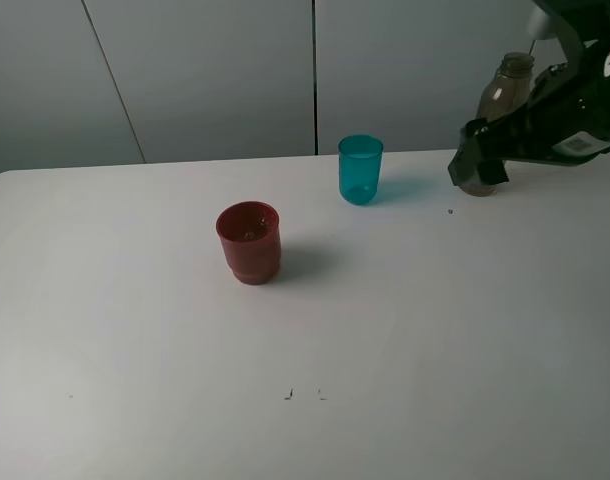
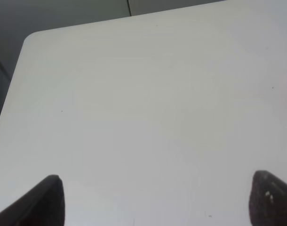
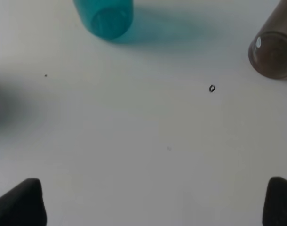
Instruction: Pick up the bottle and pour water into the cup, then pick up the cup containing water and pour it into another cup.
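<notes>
My right gripper point(image 3: 155, 202) is spread wide, empty, near the bottle point(image 1: 501, 112); left gripper point(image 2: 155, 200) also apart. Closing off-centre could topple the bottle toward the cup point(image 1: 360, 169).

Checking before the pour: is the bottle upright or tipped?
Upright: the bottle stands on its base on the table, neck up.

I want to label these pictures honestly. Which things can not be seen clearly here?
- Bottle: in the exterior high view the right arm covers its lower part; the right wrist view cuts off its top.
- Teal cup: its rim is cut by the right wrist view's edge.
- Red cup: in the left wrist view only a blurred sliver at the edge.
- Water level: too unclear in every view.
</notes>
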{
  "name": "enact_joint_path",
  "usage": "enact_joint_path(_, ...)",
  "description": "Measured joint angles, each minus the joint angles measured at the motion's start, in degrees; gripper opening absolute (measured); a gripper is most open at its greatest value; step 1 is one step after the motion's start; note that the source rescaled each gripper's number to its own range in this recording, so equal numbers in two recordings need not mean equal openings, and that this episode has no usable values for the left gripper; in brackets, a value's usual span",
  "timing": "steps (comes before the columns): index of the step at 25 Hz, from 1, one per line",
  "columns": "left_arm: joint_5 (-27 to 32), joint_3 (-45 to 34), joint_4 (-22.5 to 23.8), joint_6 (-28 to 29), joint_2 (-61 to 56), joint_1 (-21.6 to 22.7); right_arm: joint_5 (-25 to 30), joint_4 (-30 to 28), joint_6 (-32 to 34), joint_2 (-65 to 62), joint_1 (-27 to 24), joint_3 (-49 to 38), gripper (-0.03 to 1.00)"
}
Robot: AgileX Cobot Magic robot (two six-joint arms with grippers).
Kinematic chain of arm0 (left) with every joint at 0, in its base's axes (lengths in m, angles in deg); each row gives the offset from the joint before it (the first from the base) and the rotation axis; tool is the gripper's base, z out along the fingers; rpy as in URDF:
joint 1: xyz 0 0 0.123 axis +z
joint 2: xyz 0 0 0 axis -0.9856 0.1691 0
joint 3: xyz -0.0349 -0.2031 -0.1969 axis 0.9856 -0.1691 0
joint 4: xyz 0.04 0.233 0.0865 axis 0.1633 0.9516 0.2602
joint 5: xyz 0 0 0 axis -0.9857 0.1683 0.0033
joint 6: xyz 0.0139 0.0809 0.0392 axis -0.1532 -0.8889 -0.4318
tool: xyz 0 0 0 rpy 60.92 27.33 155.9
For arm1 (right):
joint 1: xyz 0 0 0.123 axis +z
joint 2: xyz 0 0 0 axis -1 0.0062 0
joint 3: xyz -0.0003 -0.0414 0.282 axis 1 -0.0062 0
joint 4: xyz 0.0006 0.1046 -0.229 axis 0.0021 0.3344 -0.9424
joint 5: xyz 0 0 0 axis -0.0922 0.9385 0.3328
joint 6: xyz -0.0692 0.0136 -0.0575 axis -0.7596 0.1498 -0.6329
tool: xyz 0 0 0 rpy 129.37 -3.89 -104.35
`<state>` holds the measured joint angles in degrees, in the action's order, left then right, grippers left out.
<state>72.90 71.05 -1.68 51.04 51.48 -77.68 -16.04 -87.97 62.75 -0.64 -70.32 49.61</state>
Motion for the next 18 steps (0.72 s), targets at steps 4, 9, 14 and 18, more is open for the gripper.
enact_joint_path(4,0.0,0.0,0.0,0.0,0.0,0.0,3.5,1.2,-2.8,-9.2,0.0,-4.1,1.0)
enact_joint_path(9,0.0,0.0,0.0,0.0,0.0,0.0,12.3,1.4,-3.5,-21.6,0.0,-6.8,1.0)
enact_joint_path(14,0.0,0.0,0.0,0.0,0.0,0.0,22.3,1.4,-4.3,-33.7,0.0,-9.3,1.0)
enact_joint_path(18,0.0,0.0,0.0,0.0,0.0,0.0,29.5,1.4,-4.3,-43.0,0.0,-9.4,1.0)
